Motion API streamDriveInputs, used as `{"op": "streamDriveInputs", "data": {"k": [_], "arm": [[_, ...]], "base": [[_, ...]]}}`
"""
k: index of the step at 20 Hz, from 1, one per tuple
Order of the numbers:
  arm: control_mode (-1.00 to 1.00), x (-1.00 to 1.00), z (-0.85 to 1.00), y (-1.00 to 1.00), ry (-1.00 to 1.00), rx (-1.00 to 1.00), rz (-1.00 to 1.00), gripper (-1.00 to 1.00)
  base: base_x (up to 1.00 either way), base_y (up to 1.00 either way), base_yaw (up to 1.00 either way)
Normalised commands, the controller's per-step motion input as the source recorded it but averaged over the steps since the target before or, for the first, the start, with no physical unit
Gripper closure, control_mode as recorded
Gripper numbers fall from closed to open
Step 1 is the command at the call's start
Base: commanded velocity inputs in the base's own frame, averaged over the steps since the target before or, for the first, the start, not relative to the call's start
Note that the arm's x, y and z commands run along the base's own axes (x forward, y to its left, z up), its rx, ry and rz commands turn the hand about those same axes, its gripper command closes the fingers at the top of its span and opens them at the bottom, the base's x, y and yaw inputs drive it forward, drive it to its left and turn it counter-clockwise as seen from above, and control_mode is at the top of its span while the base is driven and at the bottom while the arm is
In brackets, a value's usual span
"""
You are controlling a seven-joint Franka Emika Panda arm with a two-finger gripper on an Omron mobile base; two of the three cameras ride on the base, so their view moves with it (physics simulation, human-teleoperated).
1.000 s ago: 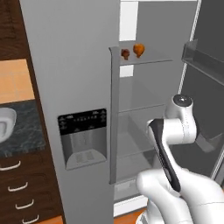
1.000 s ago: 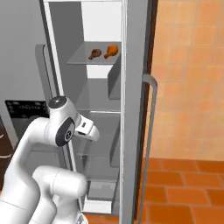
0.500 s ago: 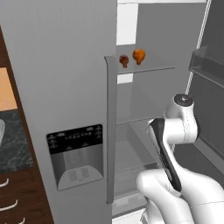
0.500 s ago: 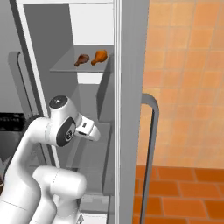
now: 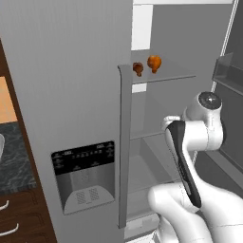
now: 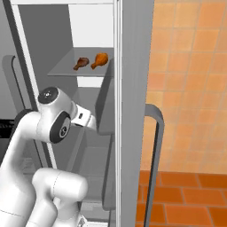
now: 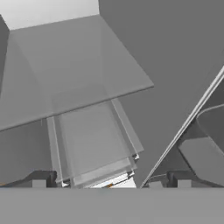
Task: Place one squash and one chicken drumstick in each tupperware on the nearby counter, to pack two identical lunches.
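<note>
- Judging by these views, the packing has not begun: nothing is carried, and both pieces of food in sight sit in the open fridge (image 5: pixel 95 71).
- Two small orange-brown items lie side by side, just apart, on the fridge's upper glass shelf (image 6: pixel 62 68): a darker chicken drumstick (image 5: pixel 138 68) and a brighter orange piece (image 5: pixel 154 62) beside it, which may be a second drumstick or the squash; I cannot tell.
- The lower shelves look bare in the hand view.
- The jaws stand wide and hold nothing, their dark fingertips (image 7: pixel 39 181) pointing into the fridge's lower compartment, well below the food.
- Everything is left: fetching each item and filling both tubs.
</note>
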Motion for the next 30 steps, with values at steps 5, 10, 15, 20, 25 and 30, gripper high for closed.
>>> {"op": "streamDriveInputs", "data": {"k": [5,10,15,20,25,30], "arm": [[-1.00,-0.19,1.00,-0.02,-0.43,0.00,0.00,-1.00],[-1.00,-0.05,1.00,0.00,-0.32,-0.06,0.00,-1.00],[-1.00,0.00,1.00,0.00,-0.16,-0.03,0.02,-1.00],[-1.00,0.00,0.99,0.07,0.02,0.00,0.11,-1.00],[-1.00,0.11,0.18,0.14,0.08,-0.03,0.04,-1.00],[-1.00,0.90,-0.28,0.00,0.03,0.00,0.00,-1.00]], "base": [[0.00,0.00,0.00],[0.00,0.00,0.00],[0.00,0.00,0.00],[0.00,0.00,0.00],[0.00,0.00,0.00],[0.00,0.00,0.00]]}}
